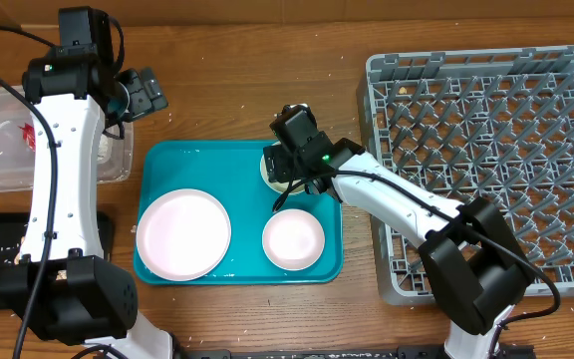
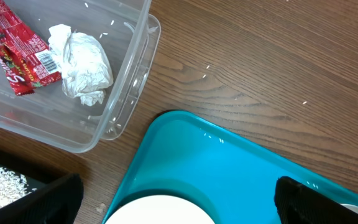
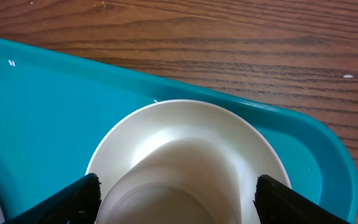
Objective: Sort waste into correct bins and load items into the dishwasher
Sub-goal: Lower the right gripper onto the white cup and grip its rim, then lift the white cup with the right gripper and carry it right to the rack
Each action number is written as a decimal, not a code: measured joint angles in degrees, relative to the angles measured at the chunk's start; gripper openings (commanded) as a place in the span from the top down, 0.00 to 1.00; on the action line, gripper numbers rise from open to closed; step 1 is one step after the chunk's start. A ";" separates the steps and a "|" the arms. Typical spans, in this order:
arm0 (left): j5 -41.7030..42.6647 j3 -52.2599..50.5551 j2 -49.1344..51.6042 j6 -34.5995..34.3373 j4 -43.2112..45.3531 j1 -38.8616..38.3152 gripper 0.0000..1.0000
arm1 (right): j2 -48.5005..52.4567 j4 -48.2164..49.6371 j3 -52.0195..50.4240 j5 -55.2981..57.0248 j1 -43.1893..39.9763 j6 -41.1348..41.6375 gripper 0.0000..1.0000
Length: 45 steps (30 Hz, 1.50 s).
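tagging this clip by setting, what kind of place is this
Probably a staged dish-clearing station on a wooden table rather than a real kitchen: a grey dish rack stands beside a teal tray with a plate, and a clear tub holds a red wrapper and a napkin.

barcode and unreadable white lettering on the red snack wrapper [image 2: 18, 53]

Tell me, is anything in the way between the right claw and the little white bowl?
Yes, a cup. The right gripper hangs open right over the little white bowl on the teal tray, one finger on each side of it, with the cup between.
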 measured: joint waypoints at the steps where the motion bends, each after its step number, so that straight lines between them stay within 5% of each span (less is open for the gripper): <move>1: 0.00 0.00 0.00 0.00 -0.02 0.00 0.00 | 0.00 0.00 0.00 0.02 0.00 0.04 0.18; 21: 0.00 0.00 0.00 0.00 -0.02 0.00 0.00 | 1.09 -0.57 -0.02 -0.26 0.24 1.44 0.13; 30: 0.00 0.00 0.00 0.00 -0.02 0.00 0.00 | 1.29 -0.48 -0.09 -0.26 0.26 1.60 0.33; 45: 0.00 0.00 0.00 0.00 0.00 0.00 0.00 | 0.00 -7.69 3.67 0.33 0.22 1.49 0.42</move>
